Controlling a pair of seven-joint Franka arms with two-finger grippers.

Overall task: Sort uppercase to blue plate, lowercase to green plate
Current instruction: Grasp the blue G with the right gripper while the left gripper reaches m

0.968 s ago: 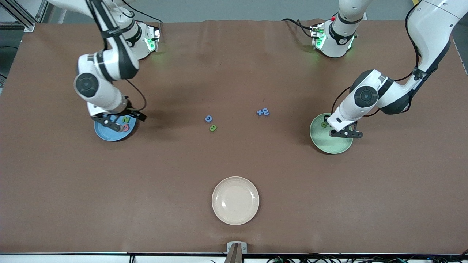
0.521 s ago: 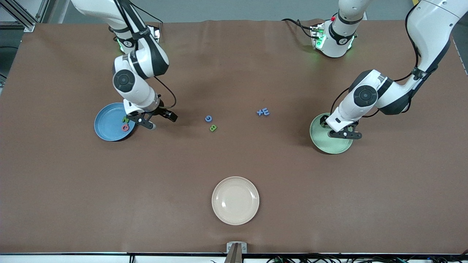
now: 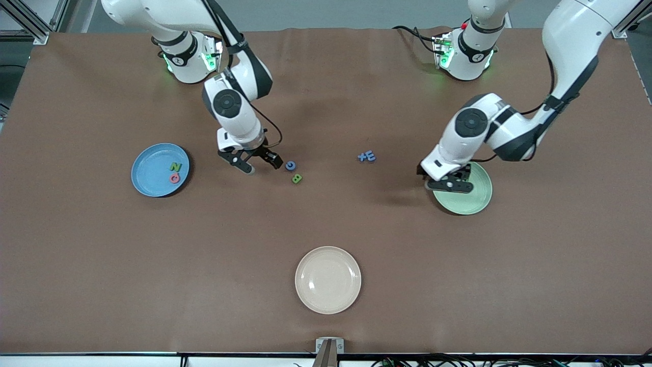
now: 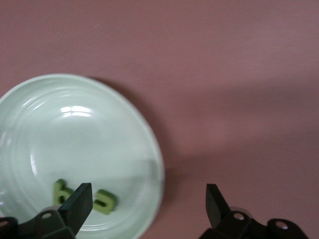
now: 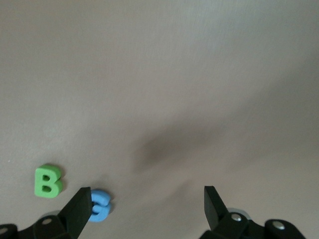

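Fingers apart, both empty | right gripper (image 3: 257, 164) beside blue G (image 3: 290, 165) | left gripper (image 3: 444, 182) (over green plate (image 3: 476, 199))

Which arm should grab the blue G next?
Right. Its tool is open and empty, hanging just beside the blue G and green B. The left tool, also open, sits over the rim of the green plate, much farther from them.
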